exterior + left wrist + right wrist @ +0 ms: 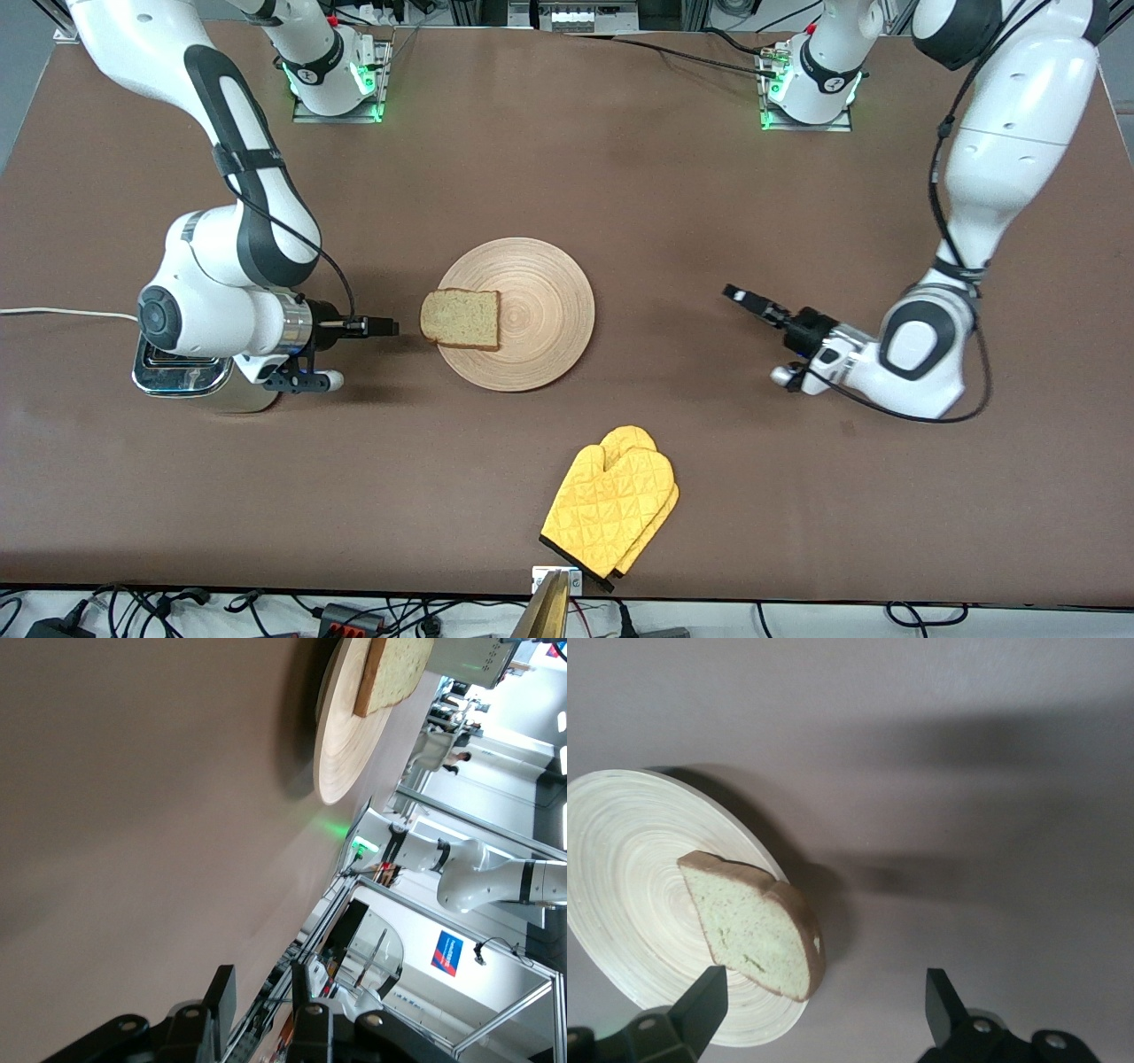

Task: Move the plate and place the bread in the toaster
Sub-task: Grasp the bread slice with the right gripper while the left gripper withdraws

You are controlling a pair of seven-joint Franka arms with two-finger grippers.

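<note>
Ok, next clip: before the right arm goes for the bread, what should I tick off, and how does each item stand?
1. bread reachable: ok, it lies on the plate, overhanging the rim toward the right arm's end.
2. right gripper ready: ok, fingers open in the right wrist view, well above the table, short of the bread, nothing held.
3. Path clear between right gripper and bread: ok, only bare table.
4. toaster slots free: cannot tell, the right arm covers most of it.
5. left gripper clear of the plate: ok, it is drawing away toward the left arm's end, fingers open.
6. oven mitt out of the way: ok, nearer the front camera than the plate.
</note>
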